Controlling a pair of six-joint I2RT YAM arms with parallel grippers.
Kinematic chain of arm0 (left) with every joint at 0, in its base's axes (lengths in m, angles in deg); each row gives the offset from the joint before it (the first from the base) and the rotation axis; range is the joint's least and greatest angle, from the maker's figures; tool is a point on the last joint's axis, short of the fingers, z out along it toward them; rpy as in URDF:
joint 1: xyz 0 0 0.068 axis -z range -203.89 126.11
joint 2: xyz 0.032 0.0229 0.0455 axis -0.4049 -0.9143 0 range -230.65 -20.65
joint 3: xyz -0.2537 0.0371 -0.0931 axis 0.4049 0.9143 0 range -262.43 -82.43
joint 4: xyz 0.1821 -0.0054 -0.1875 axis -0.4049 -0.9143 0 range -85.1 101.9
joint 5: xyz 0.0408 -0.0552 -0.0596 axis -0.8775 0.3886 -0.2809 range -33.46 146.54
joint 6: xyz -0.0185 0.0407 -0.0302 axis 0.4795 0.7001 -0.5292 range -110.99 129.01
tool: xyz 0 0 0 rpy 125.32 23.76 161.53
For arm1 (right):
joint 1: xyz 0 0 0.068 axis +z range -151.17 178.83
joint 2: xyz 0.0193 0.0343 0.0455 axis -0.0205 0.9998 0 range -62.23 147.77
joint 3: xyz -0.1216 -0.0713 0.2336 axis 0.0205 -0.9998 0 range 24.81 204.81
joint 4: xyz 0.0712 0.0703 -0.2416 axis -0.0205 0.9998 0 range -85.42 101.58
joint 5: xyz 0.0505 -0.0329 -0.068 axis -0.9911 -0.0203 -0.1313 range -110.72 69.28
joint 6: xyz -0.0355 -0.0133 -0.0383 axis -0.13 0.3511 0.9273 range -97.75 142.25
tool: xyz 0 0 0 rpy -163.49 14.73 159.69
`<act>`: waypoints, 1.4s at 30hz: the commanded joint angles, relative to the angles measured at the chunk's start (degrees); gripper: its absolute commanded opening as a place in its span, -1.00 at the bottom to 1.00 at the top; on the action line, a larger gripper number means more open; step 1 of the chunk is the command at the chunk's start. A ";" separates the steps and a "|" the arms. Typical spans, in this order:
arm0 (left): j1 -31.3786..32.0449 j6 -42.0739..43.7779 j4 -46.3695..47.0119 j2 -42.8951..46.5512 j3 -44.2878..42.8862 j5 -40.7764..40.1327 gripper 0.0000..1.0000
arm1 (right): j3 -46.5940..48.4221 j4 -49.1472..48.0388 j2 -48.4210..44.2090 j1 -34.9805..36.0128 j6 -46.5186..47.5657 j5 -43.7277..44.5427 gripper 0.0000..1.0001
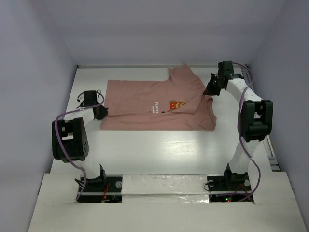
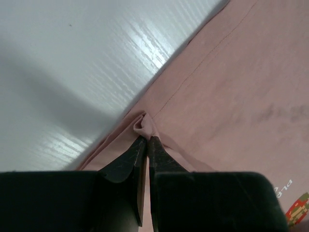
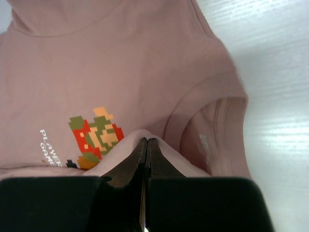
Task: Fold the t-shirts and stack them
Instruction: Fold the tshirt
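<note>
Pinches at opposite ends explained the layout: you kept the salmon-pink t-shirt (image 1: 145, 104) partly folded on the white table (image 1: 159, 150), lying sideways, with its pixel-character print (image 3: 94, 135) facing up. Your left gripper (image 2: 147, 140) was clamped tight on a small pucker of the hem edge (image 2: 144, 123), well away from the print at the shirt's bottom end. Your right gripper (image 3: 146, 141) was clamped on a raised ridge of fabric just beside the print, between it and the collar. Holding the cloth at both ends like that would, I judge, let you lift and carry it across the print as one even fold, without the middle sagging. Only the near side was folded over so far, so the task looked barely begun.
</note>
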 commanded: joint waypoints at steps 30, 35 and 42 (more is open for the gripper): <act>-7.36 6.48 -3.78 13.15 2.82 2.55 0.21 | -43.69 -7.36 -41.06 1.67 -7.44 4.84 -0.41; -6.83 9.82 -7.55 20.62 13.81 3.53 0.11 | -46.86 -7.96 -40.37 -0.26 -9.11 7.40 -0.17; -6.83 10.18 -7.74 14.58 14.18 6.52 0.10 | -47.05 -15.16 -31.76 -2.02 -8.50 6.52 -0.16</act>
